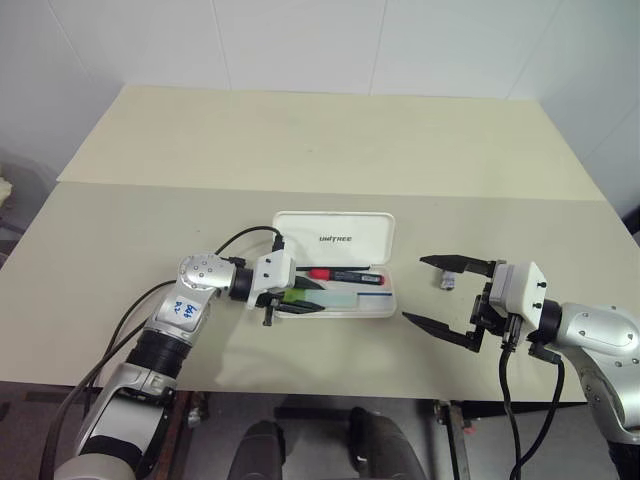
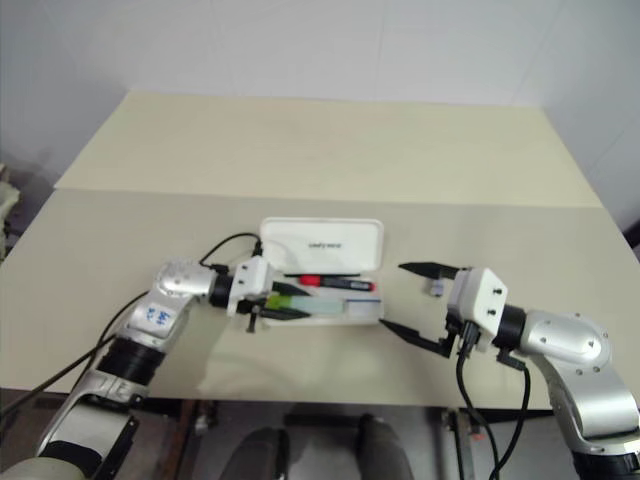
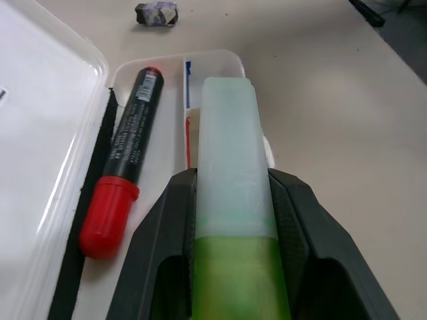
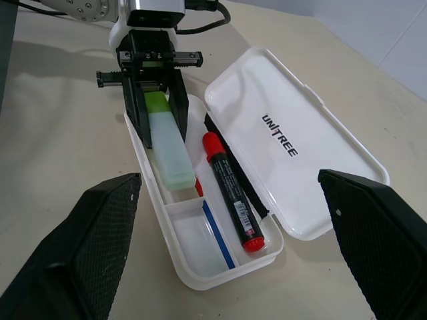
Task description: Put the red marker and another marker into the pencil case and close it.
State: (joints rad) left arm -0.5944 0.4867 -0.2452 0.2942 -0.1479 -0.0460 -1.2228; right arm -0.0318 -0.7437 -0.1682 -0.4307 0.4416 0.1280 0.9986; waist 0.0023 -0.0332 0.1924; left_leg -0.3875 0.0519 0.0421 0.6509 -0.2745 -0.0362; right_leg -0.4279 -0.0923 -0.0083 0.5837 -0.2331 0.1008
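Pencil case (image 4: 293,143), lid open: red marker (image 4: 229,191) inside. Left gripper (image 4: 163,137) clamped on green marker (image 4: 168,152) (over tray). Right gripper (image 1: 437,292) jaws wide apart, empty.

Bright, even overhead light, no harsh glare. Soft shadow under left gripper (image 1: 290,297) on the table (image 1: 330,150). Mild sheen on open pencil case (image 4: 303,143) lid. Green marker (image 3: 233,220) close to lens, slightly soft; far bkgd blurs too.
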